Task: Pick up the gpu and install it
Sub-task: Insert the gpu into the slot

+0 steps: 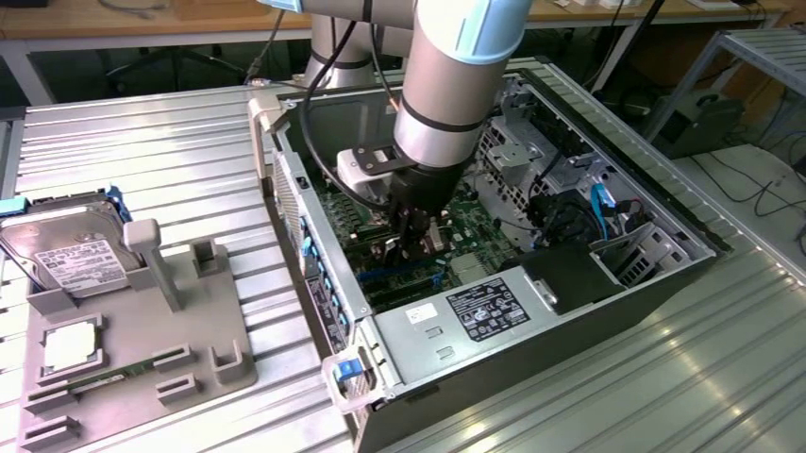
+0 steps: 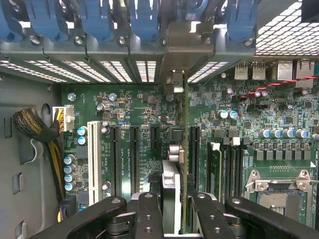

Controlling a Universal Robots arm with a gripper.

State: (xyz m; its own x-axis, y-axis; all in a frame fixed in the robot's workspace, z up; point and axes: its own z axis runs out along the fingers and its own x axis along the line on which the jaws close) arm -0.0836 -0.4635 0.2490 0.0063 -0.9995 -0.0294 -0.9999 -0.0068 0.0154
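The gpu [image 2: 185, 149] shows edge-on in the wrist view as a thin green card with a round silver and black part [image 2: 172, 167] on one face. Its silver end bracket [image 2: 174, 82] sits at the case's rear slot openings. My gripper [image 2: 174, 216] is shut on the card, one black finger [image 2: 148, 214] on each side. The card stands upright over the black expansion slots [image 2: 134, 154] of the motherboard [image 2: 239, 129]. In the exterior view my gripper [image 1: 413, 236] is down inside the open computer case [image 1: 290, 203], above the motherboard.
A grey fixture [image 1: 139, 363] at the exterior view's left carries a hard drive [image 1: 70, 250], a processor chip [image 1: 70, 344] and a memory stick [image 1: 101, 382]. The power supply [image 1: 485, 307] fills the case's near end. A sleeved cable bundle [image 2: 37, 129] and a white slot [image 2: 92, 154] lie beside the card.
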